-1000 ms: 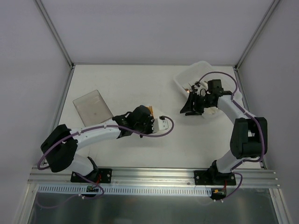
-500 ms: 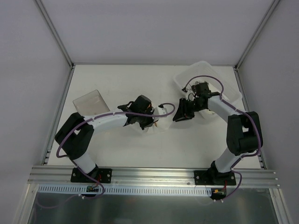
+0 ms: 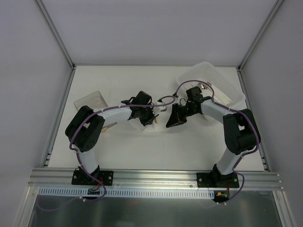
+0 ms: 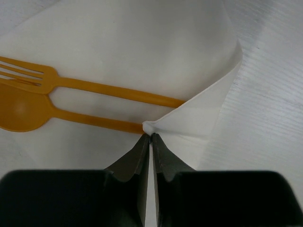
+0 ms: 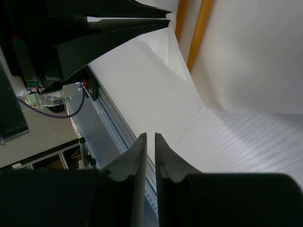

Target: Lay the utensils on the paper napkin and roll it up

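Note:
An orange fork (image 4: pixel 113 91) and spoon (image 4: pixel 28 109), the utensils, lie side by side on the white paper napkin (image 4: pixel 142 42). My left gripper (image 4: pixel 151 135) is shut on one napkin corner, lifted and folded over the handle ends. In the top view the left gripper (image 3: pixel 150 119) sits over the napkin (image 3: pixel 144 127) at mid-table. My right gripper (image 3: pixel 170 122) hovers just to its right. In the right wrist view the right gripper (image 5: pixel 150 135) is all but shut with nothing between its fingers. It looks at the raised napkin (image 5: pixel 246 52) and the orange handles (image 5: pixel 199 33).
A translucent white tray (image 3: pixel 215 78) stands at the back right, behind the right arm. A smoky clear box (image 3: pixel 89 101) lies at the left, beside the left arm. The metal rail (image 3: pixel 156 179) runs along the near edge.
The right arm has swung left from the tray to the napkin's right side, its jaws closing. The left arm has shifted toward the back and right, gripper staying over the napkin.

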Robot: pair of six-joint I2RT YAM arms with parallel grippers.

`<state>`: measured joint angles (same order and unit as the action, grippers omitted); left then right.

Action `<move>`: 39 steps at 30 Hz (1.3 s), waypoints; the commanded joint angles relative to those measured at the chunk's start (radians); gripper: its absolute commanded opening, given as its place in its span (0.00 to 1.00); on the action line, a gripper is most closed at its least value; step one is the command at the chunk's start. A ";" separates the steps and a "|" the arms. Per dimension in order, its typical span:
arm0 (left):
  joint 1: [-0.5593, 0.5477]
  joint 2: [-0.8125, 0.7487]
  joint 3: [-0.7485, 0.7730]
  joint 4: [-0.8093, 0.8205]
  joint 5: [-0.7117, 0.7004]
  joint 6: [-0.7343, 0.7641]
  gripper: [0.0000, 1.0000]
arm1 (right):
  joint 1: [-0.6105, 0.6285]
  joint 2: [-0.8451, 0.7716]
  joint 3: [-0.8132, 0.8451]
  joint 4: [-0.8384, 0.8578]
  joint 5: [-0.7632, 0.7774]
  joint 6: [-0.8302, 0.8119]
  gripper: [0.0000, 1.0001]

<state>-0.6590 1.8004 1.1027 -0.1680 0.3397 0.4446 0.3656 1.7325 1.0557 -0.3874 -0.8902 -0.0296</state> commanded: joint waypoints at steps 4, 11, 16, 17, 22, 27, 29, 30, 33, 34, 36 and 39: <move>0.018 0.031 0.060 -0.002 0.028 -0.036 0.08 | 0.064 0.051 0.015 0.081 -0.046 0.066 0.14; 0.021 0.045 0.065 -0.007 0.024 -0.070 0.11 | 0.088 0.153 0.064 0.096 0.017 0.134 0.13; 0.030 0.036 0.069 -0.019 0.022 -0.105 0.12 | 0.088 0.206 0.093 0.100 0.057 0.181 0.14; 0.032 0.030 0.069 -0.022 0.025 -0.112 0.13 | 0.088 0.214 0.098 0.101 0.062 0.189 0.13; 0.041 0.008 0.071 -0.034 0.035 -0.148 0.16 | 0.088 0.242 0.107 0.102 0.108 0.220 0.13; 0.055 -0.015 0.074 -0.050 0.051 -0.195 0.25 | 0.088 0.265 0.112 0.101 0.137 0.247 0.13; 0.065 -0.024 0.074 -0.051 0.073 -0.213 0.34 | 0.088 0.274 0.115 0.097 0.143 0.249 0.12; 0.068 -0.033 0.074 -0.051 0.084 -0.221 0.36 | 0.088 0.275 0.116 0.094 0.148 0.249 0.12; 0.076 -0.047 0.082 -0.051 0.094 -0.245 0.40 | 0.087 0.279 0.116 0.091 0.158 0.249 0.12; 0.079 -0.050 0.083 -0.053 0.099 -0.259 0.40 | 0.087 0.279 0.116 0.091 0.158 0.247 0.11; 0.087 -0.059 0.086 -0.051 0.123 -0.277 0.38 | 0.087 0.279 0.118 0.085 0.158 0.244 0.11; 0.102 -0.072 0.092 -0.053 0.188 -0.332 0.34 | 0.088 0.276 0.121 0.078 0.163 0.231 0.11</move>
<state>-0.5739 1.7882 1.1591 -0.2161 0.4305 0.1818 0.4541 2.0041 1.1458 -0.2935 -0.7635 0.2092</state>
